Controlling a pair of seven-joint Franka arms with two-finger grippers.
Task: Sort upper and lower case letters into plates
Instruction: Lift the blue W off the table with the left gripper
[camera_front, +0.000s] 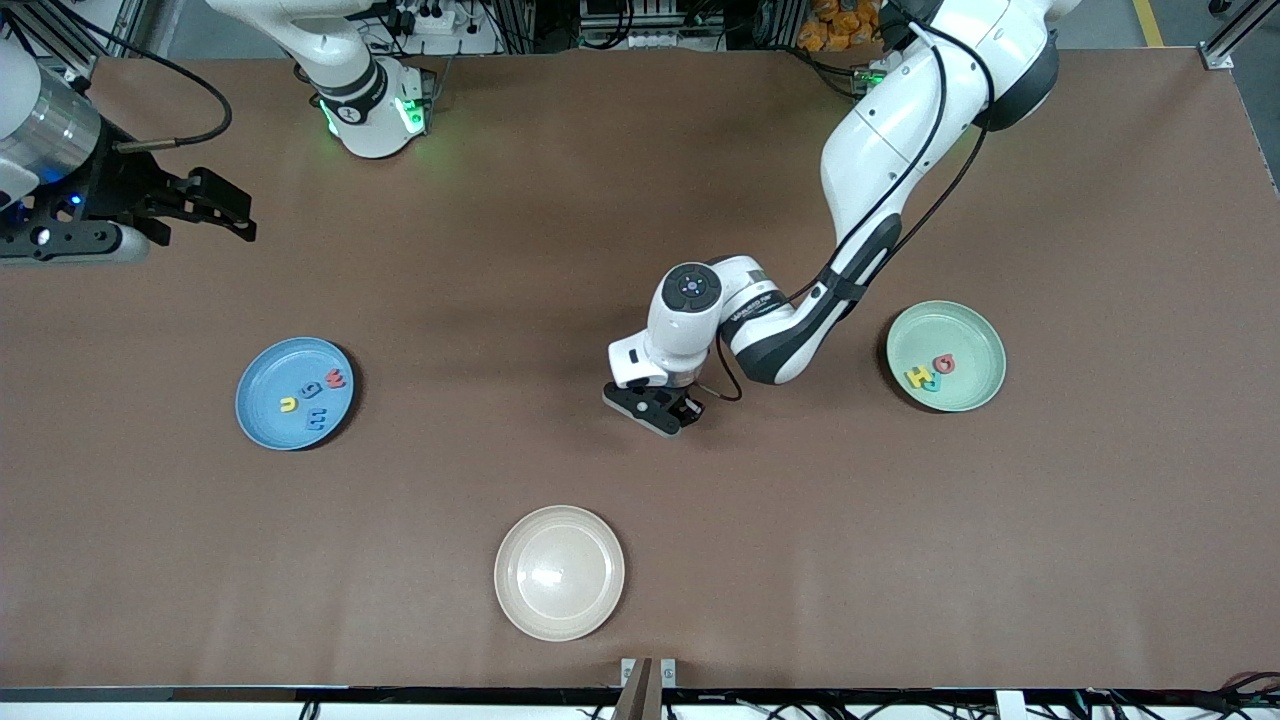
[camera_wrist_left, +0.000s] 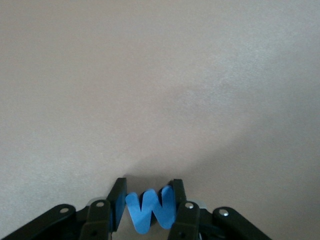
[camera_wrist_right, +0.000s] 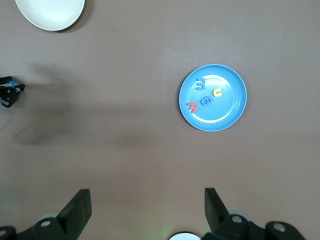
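1. The left gripper (camera_front: 668, 412), low over the middle of the brown table (camera_front: 640, 200), pinches a small chunky blue letter W (camera_wrist_left: 150, 208) between its black fingers (camera_wrist_left: 118, 197); the letter sits squarely in the gap, one finger pressed against each side.
2. The right gripper (camera_front: 225, 208) waits over the table's edge at the right arm's end, fingers (camera_wrist_right: 77, 210) spread wide with nothing between them.
3. The round blue plate (camera_front: 262, 425), toward the right arm's end, holds 4 letters (camera_front: 314, 396): red, blue, yellow and a 2nd blue.
4. The round pale mint green plate (camera_front: 975, 340), toward the left arm's end, holds 3 letters (camera_front: 931, 373): yellow, teal and red.
5. 1 cream-beige round plate (camera_front: 559, 572) lies near the table's edge nearest the front camera.
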